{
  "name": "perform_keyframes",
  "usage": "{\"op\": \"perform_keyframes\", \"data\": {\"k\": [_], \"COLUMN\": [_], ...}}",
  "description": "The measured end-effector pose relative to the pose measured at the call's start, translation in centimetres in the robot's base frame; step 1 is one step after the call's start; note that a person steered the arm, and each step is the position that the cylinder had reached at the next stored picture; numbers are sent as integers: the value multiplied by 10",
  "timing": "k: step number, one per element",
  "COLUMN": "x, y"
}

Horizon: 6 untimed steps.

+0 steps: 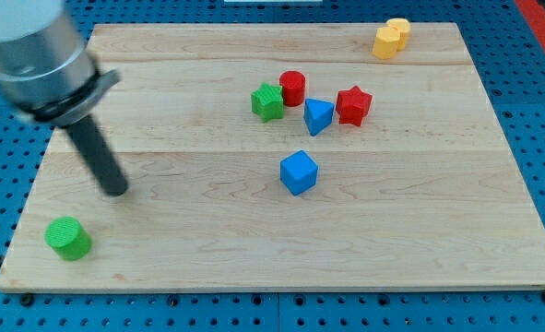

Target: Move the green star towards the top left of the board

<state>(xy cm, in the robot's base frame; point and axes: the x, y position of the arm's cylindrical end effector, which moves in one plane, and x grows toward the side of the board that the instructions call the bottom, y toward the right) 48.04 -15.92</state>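
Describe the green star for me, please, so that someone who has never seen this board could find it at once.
Start from the wooden board and find the cluster of four blocks just above its centre. The green star is that cluster's leftmost piece, touching the red cylinder to its right. It is the cluster's only green block; the green cylinder sits far off, near the bottom left corner, to the view's lower left of my tip.

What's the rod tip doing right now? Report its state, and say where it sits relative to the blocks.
My tip: no gripper, holding nothing, touching no block. It stands over bare board, to the view's upper right of the green cylinder, far to the view's left of the green star.
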Motion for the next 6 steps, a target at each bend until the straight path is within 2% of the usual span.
{"op": "perform_keyframes", "data": {"k": [1,2,3,4,5,6], "x": [-60,-81,-97,-124,-140,-169], "y": [97,181,184,148,87,83]}}
